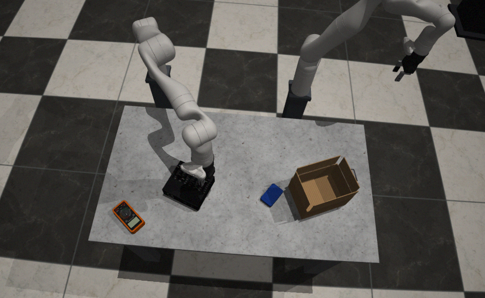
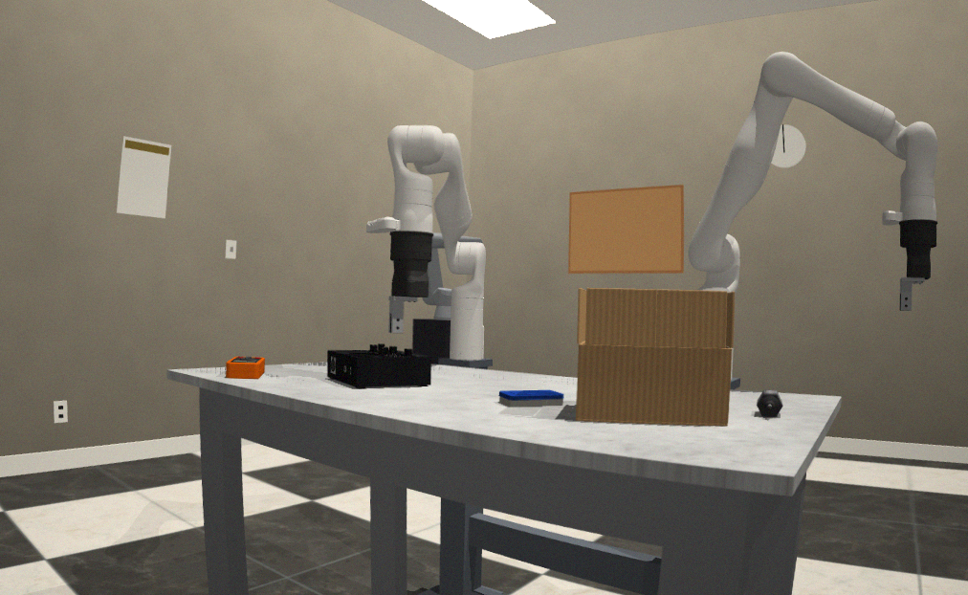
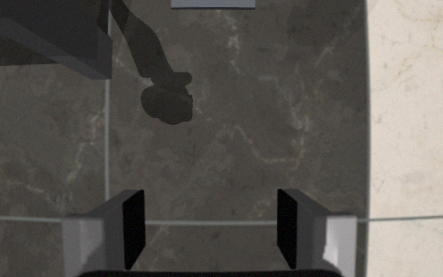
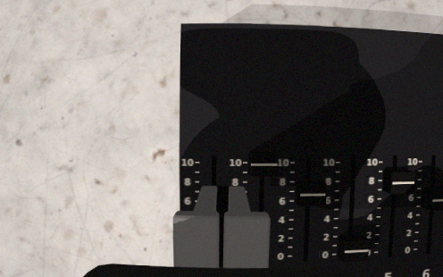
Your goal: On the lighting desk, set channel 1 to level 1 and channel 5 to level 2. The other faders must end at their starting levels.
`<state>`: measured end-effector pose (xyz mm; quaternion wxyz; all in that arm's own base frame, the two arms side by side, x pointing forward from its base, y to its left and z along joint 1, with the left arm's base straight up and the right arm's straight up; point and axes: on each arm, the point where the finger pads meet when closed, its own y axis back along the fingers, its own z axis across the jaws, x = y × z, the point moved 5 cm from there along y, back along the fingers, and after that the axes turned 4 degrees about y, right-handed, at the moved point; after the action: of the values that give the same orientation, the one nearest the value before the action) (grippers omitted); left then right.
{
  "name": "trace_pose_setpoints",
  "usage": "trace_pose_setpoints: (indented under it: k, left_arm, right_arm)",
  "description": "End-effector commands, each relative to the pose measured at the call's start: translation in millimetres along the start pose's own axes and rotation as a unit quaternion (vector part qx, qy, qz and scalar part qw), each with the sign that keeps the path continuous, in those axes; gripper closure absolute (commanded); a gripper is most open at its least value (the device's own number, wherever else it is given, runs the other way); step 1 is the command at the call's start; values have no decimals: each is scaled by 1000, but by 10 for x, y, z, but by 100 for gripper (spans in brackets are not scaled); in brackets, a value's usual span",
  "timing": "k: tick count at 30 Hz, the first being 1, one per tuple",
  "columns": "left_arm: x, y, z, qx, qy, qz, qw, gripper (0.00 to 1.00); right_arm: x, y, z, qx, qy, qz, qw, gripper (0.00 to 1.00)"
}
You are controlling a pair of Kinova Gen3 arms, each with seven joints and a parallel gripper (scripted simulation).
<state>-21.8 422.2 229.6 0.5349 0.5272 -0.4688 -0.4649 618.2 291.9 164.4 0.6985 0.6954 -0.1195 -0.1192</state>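
Black lighting desk (image 1: 185, 194) (image 2: 378, 367) (image 4: 280, 89) beneath one shut right gripper (image 1: 202, 182) (image 2: 397, 331) (image 4: 222, 214), five fader caps visible.

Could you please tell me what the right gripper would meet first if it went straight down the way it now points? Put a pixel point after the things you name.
Probably the black lighting desk (image 1: 187, 195) (image 2: 391, 371) (image 4: 284, 89), near channel 1's fader slot; exact contact is hidden behind the closed fingers.

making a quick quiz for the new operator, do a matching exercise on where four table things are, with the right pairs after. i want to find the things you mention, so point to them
1 orange-rimmed multimeter (image 1: 128, 216) (image 2: 245, 367)
2 flat blue block (image 1: 271, 195) (image 2: 531, 396)
3 black lighting desk (image 1: 185, 193) (image 2: 391, 371)
4 open brown cardboard box (image 1: 299, 200) (image 2: 652, 385)

a under the right jaws (image 2: 396, 331)
b right of the block in the top view
c between desk and box
d left of the desk in the top view

1-d, 2-c, 3-a, 4-b
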Motion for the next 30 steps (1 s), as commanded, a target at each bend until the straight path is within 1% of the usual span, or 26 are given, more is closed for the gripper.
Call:
trace_pose_setpoints:
  k: [1,12,14,17,21,30]
  left_arm:
    - [-23,8,-3,2,-4,-6,1000,0]
    - [-23,8,-3,2,-4,-6,1000,0]
    - [-23,8,-3,2,-4,-6,1000,0]
    - [-23,8,-3,2,-4,-6,1000,0]
    - [-23,8,-3,2,-4,-6,1000,0]
    - [-23,8,-3,2,-4,-6,1000,0]
  right_arm:
    - [-12,51,-14,2,4,-1,1000,100]
    - [1,50,15,2,4,-1,1000,100]
    - [61,44,160,2,4,-1,1000,100]
    - [175,28,512,2,4,-1,1000,100]
    - [241,12,818,2,4,-1,1000,100]
    - [246,10,849,2,4,-1,1000,100]
